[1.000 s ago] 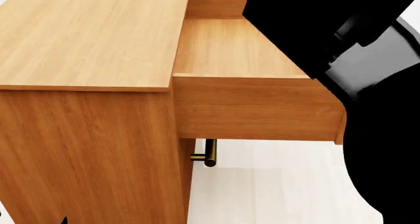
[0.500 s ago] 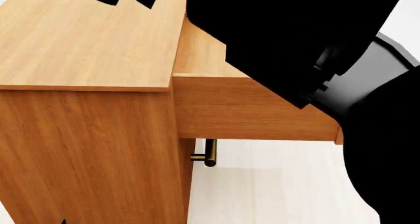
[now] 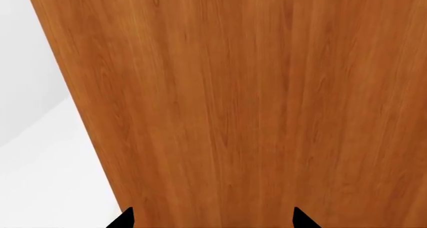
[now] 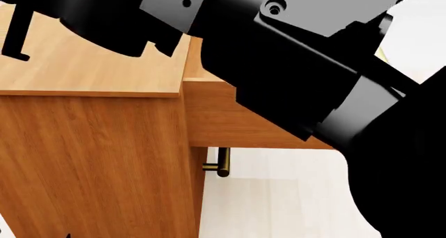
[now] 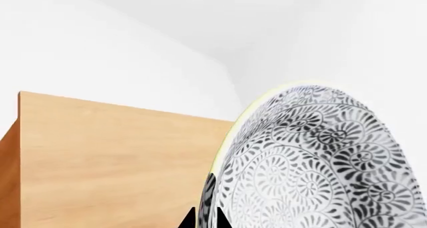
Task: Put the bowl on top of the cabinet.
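My right hand (image 5: 205, 219) pinches the bowl (image 5: 313, 163) by its rim, tilted above the cabinet (image 5: 113, 158), I judge for setting down.

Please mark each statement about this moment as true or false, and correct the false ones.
1. The bowl is at the right gripper, close to the wrist camera. True.
2. The bowl already rests flat on the cabinet top. False: in the right wrist view it stands on edge, above and beside the top, and no contact shows.
3. The drawer of the cabinet is pulled out. True: its front stands forward of the cabinet body in the head view.
4. The left gripper holds a plate. False: its fingertips are spread with only the cabinet's wood side before them.
5. The brass handle below the drawer is hidden by the arm. False: it shows plainly.
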